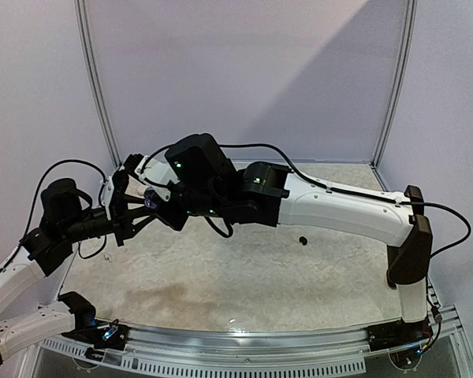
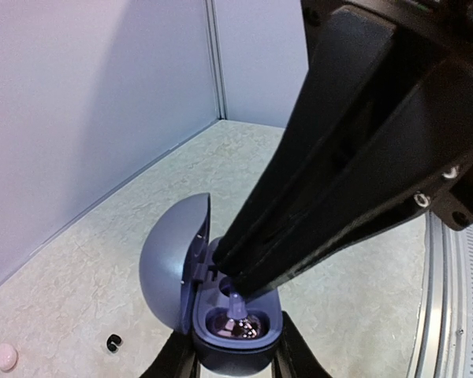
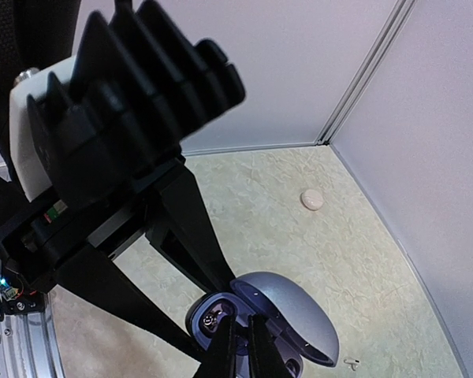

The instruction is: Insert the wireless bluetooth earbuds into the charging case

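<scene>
At the left rear of the surface (image 1: pixel 244 276), the left pincer (image 2: pixel 235 364) holds the case (image 2: pixel 244 344) up in the air, one finger clamped on each side of its base. The case is open, its domed lid (image 2: pixel 169 264) swung up beside the body. The right pincer (image 3: pixel 242 331) reaches in from above, fingers pressed together, tips just over the nearer well. A small pale bud (image 2: pixel 235 305) shows right under those tips and pokes down into that well; whether it is pinched or only touched cannot be told. The well below it looks dark and shiny, and what else lies in it is unclear. From the right wrist, the other well shows a small metallic glint. Loose on the surface lie a black bud (image 2: pixel 113 342) below the lid and a white bud (image 3: pixel 311 199) near the wall
</scene>
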`<state>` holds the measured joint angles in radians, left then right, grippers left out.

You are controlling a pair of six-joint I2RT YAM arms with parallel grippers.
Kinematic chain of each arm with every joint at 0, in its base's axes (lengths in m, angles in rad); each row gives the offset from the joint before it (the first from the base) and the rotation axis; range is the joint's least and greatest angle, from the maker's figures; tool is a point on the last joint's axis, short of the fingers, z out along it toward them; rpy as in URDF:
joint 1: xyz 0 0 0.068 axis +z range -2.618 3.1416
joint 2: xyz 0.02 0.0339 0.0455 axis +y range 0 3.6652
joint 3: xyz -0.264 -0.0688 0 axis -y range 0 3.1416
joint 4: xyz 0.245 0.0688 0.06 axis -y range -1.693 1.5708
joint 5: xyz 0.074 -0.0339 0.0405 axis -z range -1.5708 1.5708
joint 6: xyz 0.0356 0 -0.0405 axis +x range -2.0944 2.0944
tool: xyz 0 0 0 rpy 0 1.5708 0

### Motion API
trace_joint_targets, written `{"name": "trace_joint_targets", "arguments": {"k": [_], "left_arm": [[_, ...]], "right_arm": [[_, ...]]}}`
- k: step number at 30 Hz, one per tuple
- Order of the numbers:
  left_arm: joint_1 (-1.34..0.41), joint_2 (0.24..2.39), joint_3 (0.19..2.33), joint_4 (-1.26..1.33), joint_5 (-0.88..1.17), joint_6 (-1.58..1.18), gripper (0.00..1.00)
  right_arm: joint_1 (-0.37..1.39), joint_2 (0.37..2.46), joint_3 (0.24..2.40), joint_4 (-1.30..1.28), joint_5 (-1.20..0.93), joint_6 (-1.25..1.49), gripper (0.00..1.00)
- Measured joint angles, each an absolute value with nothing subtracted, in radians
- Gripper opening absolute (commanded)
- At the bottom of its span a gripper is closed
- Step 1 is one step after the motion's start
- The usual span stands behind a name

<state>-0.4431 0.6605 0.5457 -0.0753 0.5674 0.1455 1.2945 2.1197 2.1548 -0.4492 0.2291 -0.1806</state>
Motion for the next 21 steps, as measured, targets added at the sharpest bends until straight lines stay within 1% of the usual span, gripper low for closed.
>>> {"name": "trace_joint_targets", "arguments": {"k": [13,17,19,21], "left_arm": [[-0.443,0.661,0.545,-0.095,0.548,0.156,0.0],[-0.443,0.66,0.545,-0.115,0.535,0.219,0.0],[-0.443,0.66,0.545,-0.13,0.538,0.266,0.0],[-0.443,0.658,0.545,-0.153,0.55,0.335,0.0]], "right_arm": [[1.295,2.132,2.207,-0.5,0.232,-0.19,0.12],[1.293,2.095,2.202,-0.484,0.209,-0.181,0.13],[1.29,2.065,2.188,-0.454,0.188,-0.157,0.16],[1.285,2.044,2.182,-0.435,0.186,-0.129,0.17]]}}
